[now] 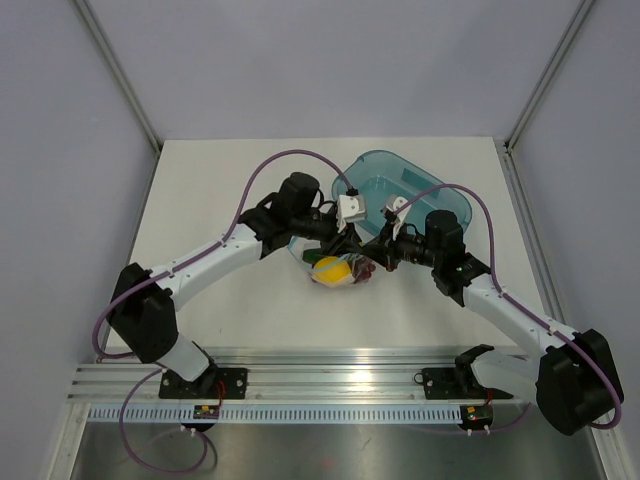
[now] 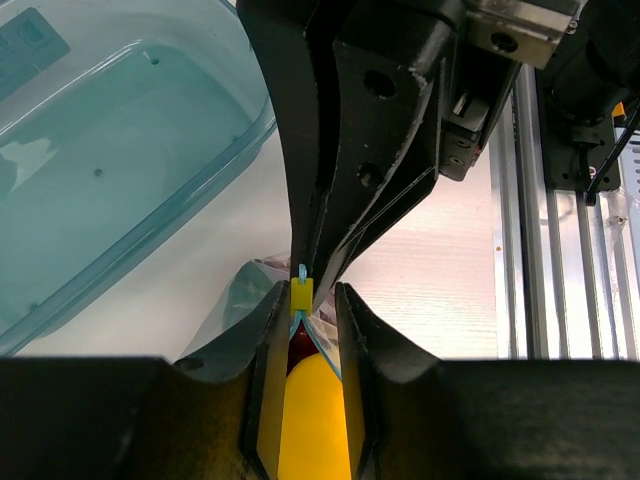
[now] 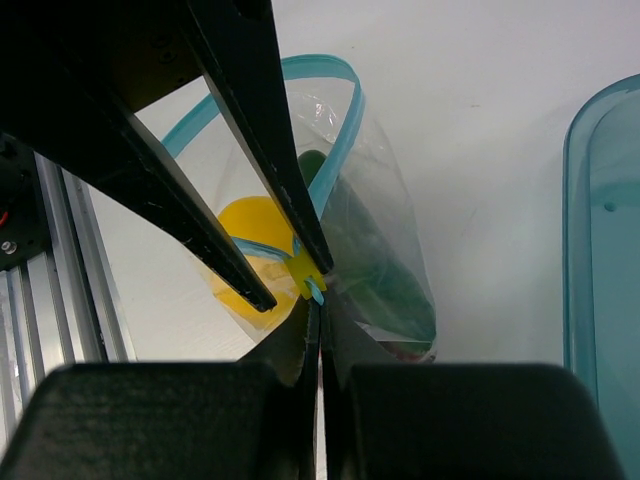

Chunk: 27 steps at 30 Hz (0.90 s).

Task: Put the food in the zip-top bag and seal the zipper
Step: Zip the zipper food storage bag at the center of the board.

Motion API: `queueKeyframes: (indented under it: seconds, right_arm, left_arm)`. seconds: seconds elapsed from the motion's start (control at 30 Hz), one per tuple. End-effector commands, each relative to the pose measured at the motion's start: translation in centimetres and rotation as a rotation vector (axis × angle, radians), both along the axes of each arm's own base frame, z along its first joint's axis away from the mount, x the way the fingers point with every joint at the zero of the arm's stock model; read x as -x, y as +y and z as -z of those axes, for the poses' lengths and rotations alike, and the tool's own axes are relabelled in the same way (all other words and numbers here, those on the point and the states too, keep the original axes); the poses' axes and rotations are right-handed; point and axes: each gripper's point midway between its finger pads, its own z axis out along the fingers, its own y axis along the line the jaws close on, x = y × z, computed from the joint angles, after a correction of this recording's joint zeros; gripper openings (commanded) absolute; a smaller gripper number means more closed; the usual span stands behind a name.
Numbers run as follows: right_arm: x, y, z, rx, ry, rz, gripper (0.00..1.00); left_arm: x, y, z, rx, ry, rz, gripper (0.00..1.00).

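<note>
The zip-top bag (image 1: 340, 272) lies mid-table holding the yellow lemon (image 3: 245, 225), the dark green cucumber (image 3: 375, 270) and dark red grapes (image 2: 298, 350). Its light blue zipper (image 3: 330, 70) still stands apart in a loop over most of its length. A small yellow slider (image 2: 302, 295) sits on the strip's near end. My right gripper (image 3: 320, 305) is shut on that end of the zipper, just behind the slider. My left gripper (image 2: 310, 295) is slightly open and straddles the strip, with the slider against its left finger (image 2: 265, 360). Both grippers meet over the bag in the top view.
The teal translucent tray (image 1: 440, 200) stands just behind the grippers at the back right and shows in the left wrist view (image 2: 100, 150). An aluminium rail (image 1: 330, 385) runs along the near edge. Grey walls enclose the table.
</note>
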Motion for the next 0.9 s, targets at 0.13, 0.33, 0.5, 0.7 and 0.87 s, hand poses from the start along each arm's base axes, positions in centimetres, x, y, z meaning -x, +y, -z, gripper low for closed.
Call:
queueKeyframes:
  seconds: [0.13,0.33,0.5,0.7,0.87]
  right_arm:
    - [-0.3,0.6,-3.6,-0.049,-0.107,-0.020,0.00]
    - [-0.4,0.4,-3.6,-0.048,-0.109,-0.007,0.00]
    - [-1.1,-0.4,-4.0,-0.068,-0.137,0.079,0.00]
    - [-1.8,-1.4,-4.4,-0.074,-0.121,0.163,0.00]
    - [-2.6,-2.2,-4.0,-0.061,-0.093,0.244,0.00]
  left_arm:
    - [0.5,-1.1,-1.1,0.025,0.012,0.063,0.28]
    - [0.7,-1.2,-1.1,0.022,0.032,0.080,0.02]
    - [1.0,-0.9,-0.4,-0.004,0.048,0.083,0.00]
    - [1.4,-0.5,0.6,-0.035,0.075,0.095,0.00]
    - [1.6,-0.2,1.3,-0.061,0.092,0.100,0.00]
